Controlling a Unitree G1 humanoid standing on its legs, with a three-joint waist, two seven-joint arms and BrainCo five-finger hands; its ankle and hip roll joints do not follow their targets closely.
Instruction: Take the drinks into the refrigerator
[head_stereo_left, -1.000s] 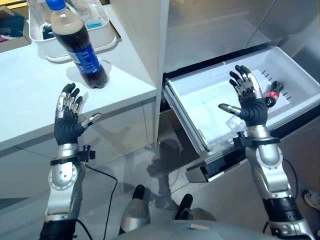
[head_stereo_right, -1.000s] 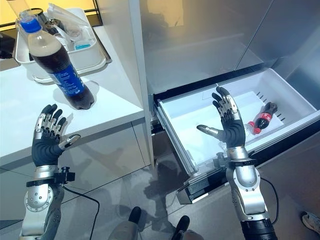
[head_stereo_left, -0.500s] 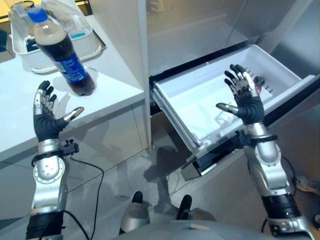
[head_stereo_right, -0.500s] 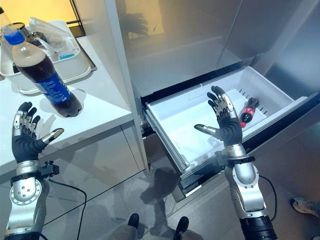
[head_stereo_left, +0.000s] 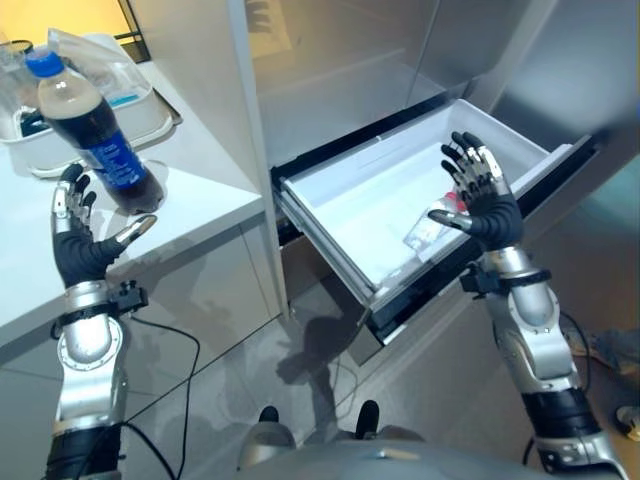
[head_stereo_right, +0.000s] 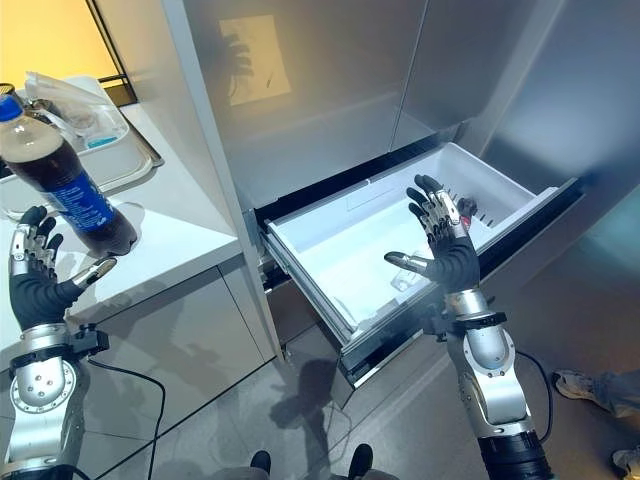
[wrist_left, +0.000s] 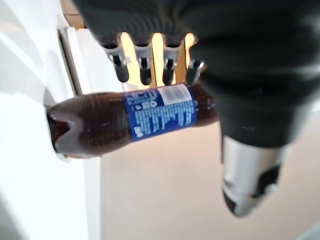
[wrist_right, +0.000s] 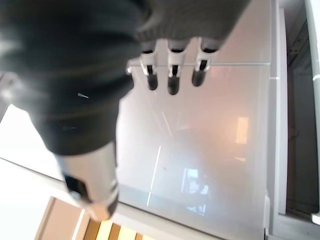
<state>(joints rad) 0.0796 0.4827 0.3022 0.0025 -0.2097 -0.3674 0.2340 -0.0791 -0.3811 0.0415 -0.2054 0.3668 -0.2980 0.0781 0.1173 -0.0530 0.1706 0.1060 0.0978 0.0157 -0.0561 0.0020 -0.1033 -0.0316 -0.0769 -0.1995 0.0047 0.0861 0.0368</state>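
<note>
The left robot hand (head_stereo_left: 78, 250) is raised over the edge of the white table (head_stereo_left: 60, 290), fingers straight and spread, thumb out to the side, with nothing in its grasp. Just past its fingertips stands a large cola bottle (head_stereo_left: 92, 135) with a blue cap and blue label, upright on the table and not touched by the hand; the left wrist view shows the same bottle (wrist_left: 135, 120) beyond the open fingers. Behind the bottle, further back on the table, sits a white tray (head_stereo_left: 140, 110) with some clear plastic things in it. The right robot hand (head_stereo_right: 447, 252) is lifted in front of the pulled-out refrigerator drawer (head_stereo_right: 330, 235), palm toward the drawer, fingers fanned apart and holding nothing. The drawer is white and open, sticking out from the grey refrigerator (head_stereo_right: 330, 90) front. Inside it, near the right hand, lies a small clear bottle (head_stereo_left: 425, 228) on its side, partly hidden by the hand. A person's shoe (head_stereo_right: 578, 386) shows on the floor at the far right.
</note>
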